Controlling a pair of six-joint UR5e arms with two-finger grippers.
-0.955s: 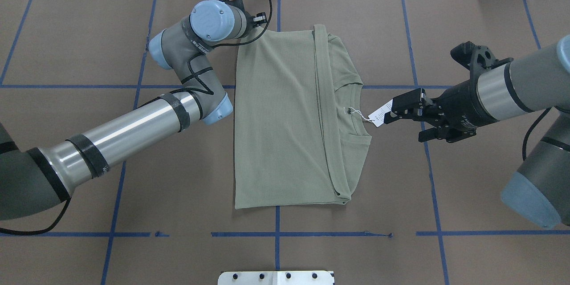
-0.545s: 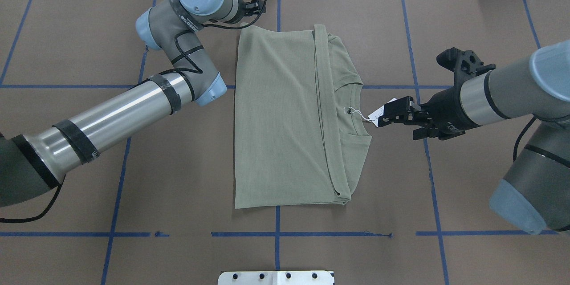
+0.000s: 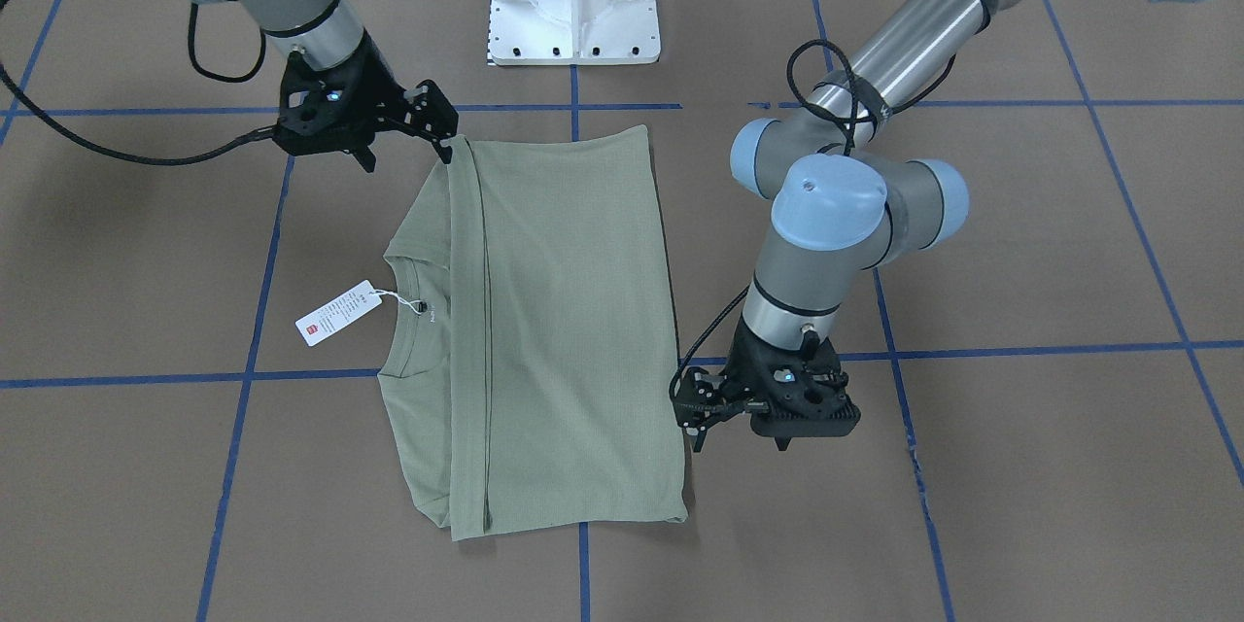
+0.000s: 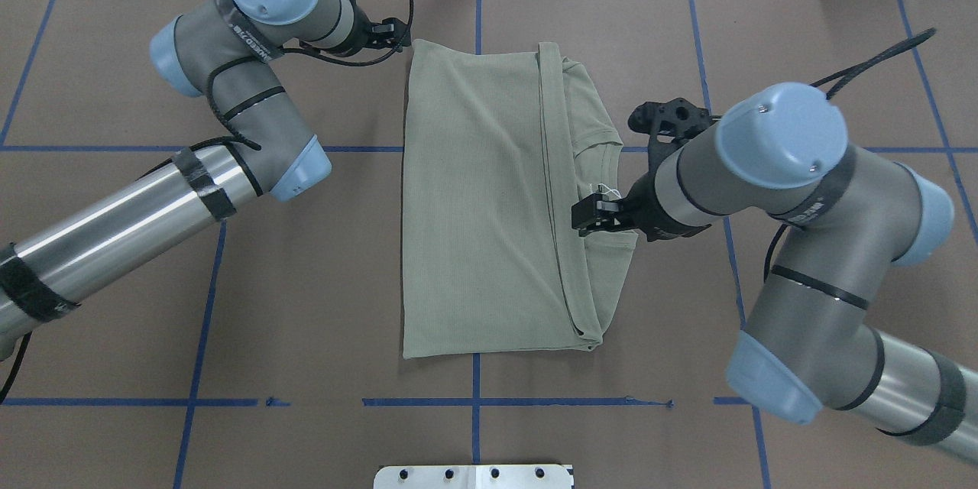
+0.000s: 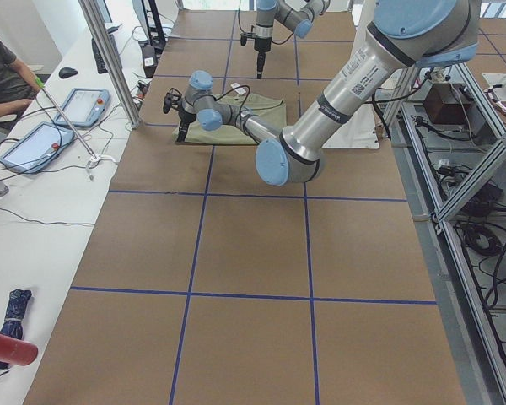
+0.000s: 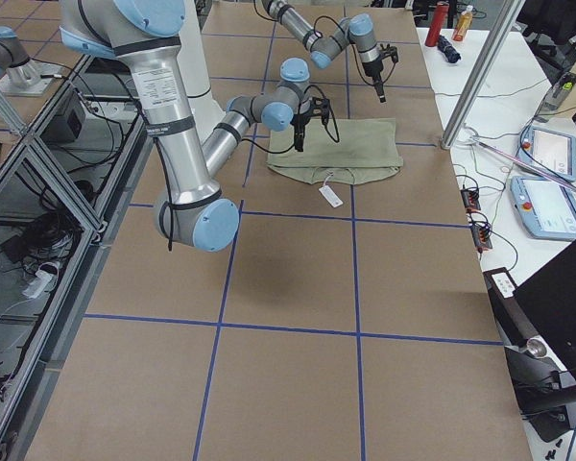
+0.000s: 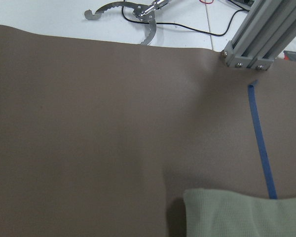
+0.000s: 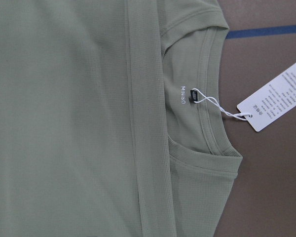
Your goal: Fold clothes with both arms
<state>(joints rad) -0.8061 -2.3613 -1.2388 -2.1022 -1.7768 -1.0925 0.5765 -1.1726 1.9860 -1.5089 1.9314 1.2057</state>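
The sage-green clothes [image 4: 481,199] lie flat on the brown table, folded into a tall rectangle, with the round collar [image 8: 207,98] showing on the right. The white hang tag [image 3: 338,313] rests on the table beside the collar. My right gripper [image 4: 584,215] hovers open above the collar side; in the front-facing view the right gripper [image 3: 445,131] lines up with the shirt's robot-side corner. My left gripper [image 3: 692,408] is open, just off the shirt's far left edge. That corner of the shirt [image 7: 246,215] sits at the bottom of the left wrist view.
The white pedestal base [image 3: 573,0] stands at the robot's side of the table. Blue tape lines [image 4: 474,401] grid the brown cover. An aluminium post [image 7: 259,39] and a side table with tablets [image 5: 34,143] and a seated person [image 5: 0,72] lie beyond the far edge.
My right arm has swung in from the right and now hangs over the collar, hiding the tag from overhead. My left arm has drawn back leftward from the shirt's far corner.
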